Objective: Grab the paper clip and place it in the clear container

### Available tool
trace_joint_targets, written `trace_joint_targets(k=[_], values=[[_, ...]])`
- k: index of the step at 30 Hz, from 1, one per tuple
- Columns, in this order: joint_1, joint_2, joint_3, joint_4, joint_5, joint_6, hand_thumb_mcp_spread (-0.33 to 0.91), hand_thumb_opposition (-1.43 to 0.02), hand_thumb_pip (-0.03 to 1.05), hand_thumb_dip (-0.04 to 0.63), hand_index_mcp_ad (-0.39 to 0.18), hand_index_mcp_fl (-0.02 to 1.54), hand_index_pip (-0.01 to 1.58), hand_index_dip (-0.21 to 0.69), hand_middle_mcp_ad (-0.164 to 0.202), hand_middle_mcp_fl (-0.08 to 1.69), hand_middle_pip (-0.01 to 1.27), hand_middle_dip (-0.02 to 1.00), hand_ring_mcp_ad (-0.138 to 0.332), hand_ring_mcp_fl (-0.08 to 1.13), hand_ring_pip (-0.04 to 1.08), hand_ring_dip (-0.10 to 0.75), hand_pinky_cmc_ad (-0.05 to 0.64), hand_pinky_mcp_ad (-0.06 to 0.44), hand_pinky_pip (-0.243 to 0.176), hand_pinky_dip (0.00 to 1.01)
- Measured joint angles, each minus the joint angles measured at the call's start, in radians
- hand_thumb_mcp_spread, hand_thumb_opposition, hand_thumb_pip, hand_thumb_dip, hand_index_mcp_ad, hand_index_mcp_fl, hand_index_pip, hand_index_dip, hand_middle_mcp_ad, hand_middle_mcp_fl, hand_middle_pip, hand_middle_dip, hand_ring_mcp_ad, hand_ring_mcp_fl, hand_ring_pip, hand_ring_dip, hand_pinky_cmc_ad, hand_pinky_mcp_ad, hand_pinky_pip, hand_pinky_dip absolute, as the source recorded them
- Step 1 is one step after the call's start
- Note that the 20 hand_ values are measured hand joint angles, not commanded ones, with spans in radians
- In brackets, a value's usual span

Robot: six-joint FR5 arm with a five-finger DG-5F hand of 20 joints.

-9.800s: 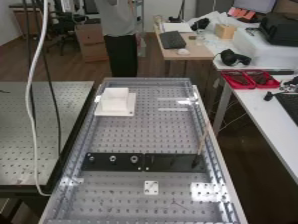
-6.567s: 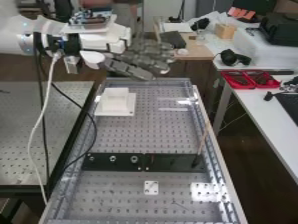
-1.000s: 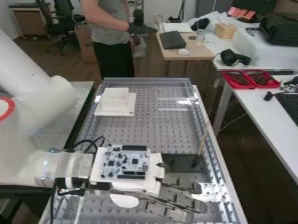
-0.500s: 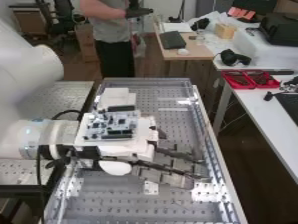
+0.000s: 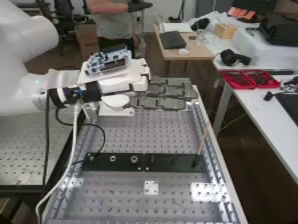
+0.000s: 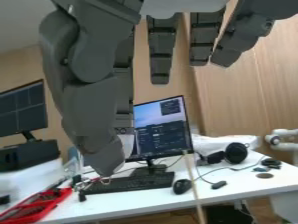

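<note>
My hand (image 5: 166, 95): released, fingers straight and roughly level, grasping nothing I can see.
Descent and swing: half a second ago I was over the middle of the board; now I am at its far end, so I judge the grasp is still to be made.
White block: just below me, partly behind my palm, its base plate (image 5: 120, 113) on the perforated board (image 5: 140, 137).
Paper clip: I cannot be sure of it; a thin line (image 5: 179, 204) near the board's near end may be it, well apart from me.
Clear container: perhaps the see-through frame (image 5: 216, 155) round the board; the dark strip (image 5: 163, 162) and small white plate (image 5: 151, 188) sit within it.
Red bins (image 5: 238, 86): on the side table, dark things inside.
</note>
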Motion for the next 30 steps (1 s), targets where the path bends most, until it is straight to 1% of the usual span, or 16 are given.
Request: trace_joint_targets(k=[7, 8, 12, 14, 16, 17, 22, 30], values=[[0.141, 0.027, -0.040, 0.039, 0.091, 0.013, 0.63, -0.97, 0.42, 0.265, -0.188, 0.92, 0.94, 0.237, 0.059, 0.25, 0.15, 0.13, 0.176, 0.06, 0.11, -0.038, 0.346, 0.169, -0.075, 0.16], [0.153, 0.027, -0.041, 0.042, 0.099, 0.013, 0.63, -0.97, 0.42, 0.265, -0.188, 0.92, 0.94, 0.237, 0.059, 0.25, 0.15, 0.13, 0.176, 0.06, 0.11, -0.038, 0.346, 0.169, -0.075, 0.16], [0.241, 0.020, -0.046, 0.051, 0.161, 0.012, 0.63, -0.97, 0.42, 0.265, -0.188, 0.92, 0.94, 0.239, 0.059, 0.25, 0.14, 0.13, 0.176, 0.06, 0.11, -0.038, 0.346, 0.166, -0.075, 0.16], [0.270, 0.012, -0.043, 0.052, 0.184, 0.011, 0.63, -0.97, 0.42, 0.265, -0.188, 0.92, 0.93, 0.253, 0.059, 0.25, 0.15, 0.13, 0.180, 0.06, 0.11, -0.038, 0.346, 0.166, -0.075, 0.16], [0.313, -0.009, -0.032, 0.051, 0.221, 0.008, 0.63, -0.97, 0.42, 0.265, -0.188, 0.92, 0.92, 0.253, 0.059, 0.25, 0.15, 0.13, 0.176, 0.06, 0.11, -0.038, 0.346, 0.166, -0.075, 0.16], [0.316, -0.011, -0.031, 0.051, 0.224, 0.008, 0.63, -0.97, 0.42, 0.265, -0.188, 0.92, 0.92, 0.253, 0.059, 0.25, 0.15, 0.13, 0.180, 0.06, 0.11, -0.038, 0.346, 0.166, -0.075, 0.16], [0.388, -0.076, 0.008, 0.044, 0.291, 0.009, 0.63, -0.97, 0.42, 0.265, -0.188, 0.92, 0.92, 0.253, 0.059, 0.25, 0.14, 0.13, 0.182, 0.07, 0.11, -0.038, 0.346, 0.166, -0.075, 0.16], [0.431, -0.163, 0.065, 0.011, 0.340, 0.014, 0.63, -0.97, 0.42, 0.265, -0.188, 0.92, 0.92, 0.250, 0.061, 0.25, 0.14, 0.13, 0.180, 0.08, 0.12, -0.033, 0.346, 0.166, -0.077, 0.16]])
